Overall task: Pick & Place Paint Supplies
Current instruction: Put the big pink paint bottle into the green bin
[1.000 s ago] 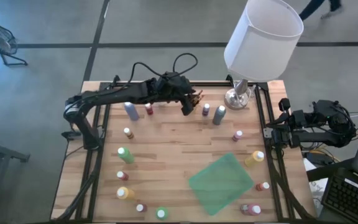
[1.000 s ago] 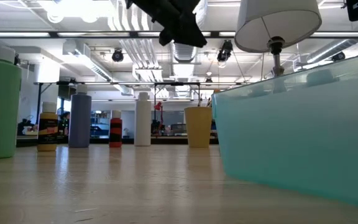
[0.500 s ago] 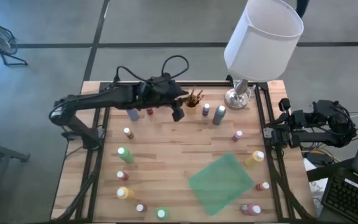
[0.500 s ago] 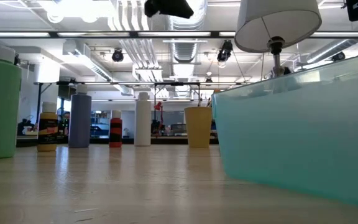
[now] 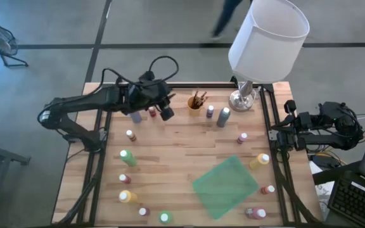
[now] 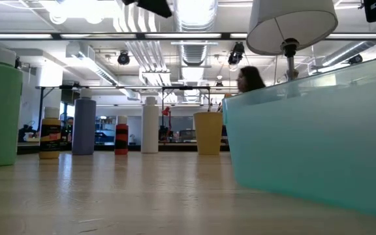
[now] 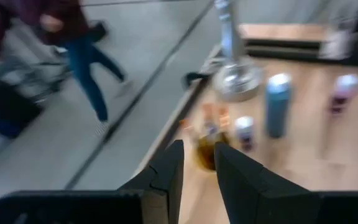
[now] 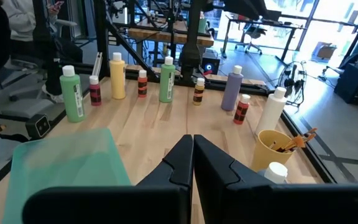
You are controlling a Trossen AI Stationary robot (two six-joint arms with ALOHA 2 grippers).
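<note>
yellow brush cup (image 5: 196, 105): brushes (image 8: 298, 139) clearest right-wrist

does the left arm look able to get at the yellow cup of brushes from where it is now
Probably yes. The left gripper hangs above the table's far side with its jaws slightly apart and empty, and the yellow cup of brushes stands just beside it. Only bare wood lies between them; the small red bottle sits on the gripper's other side.

Wooden counter (image 5: 176, 152) w/ black frame rails. Lamp, white shade (image 5: 268, 39), silver base (image 5: 243, 99), at far right corner. Teal translucent bin (image 5: 225, 185) sits tilted nr the near right corner. Person (image 7: 79, 43) walking on grey floor beyond far edge. Keyboard (image 5: 357, 204) off counter's right side, nr corner.
</note>
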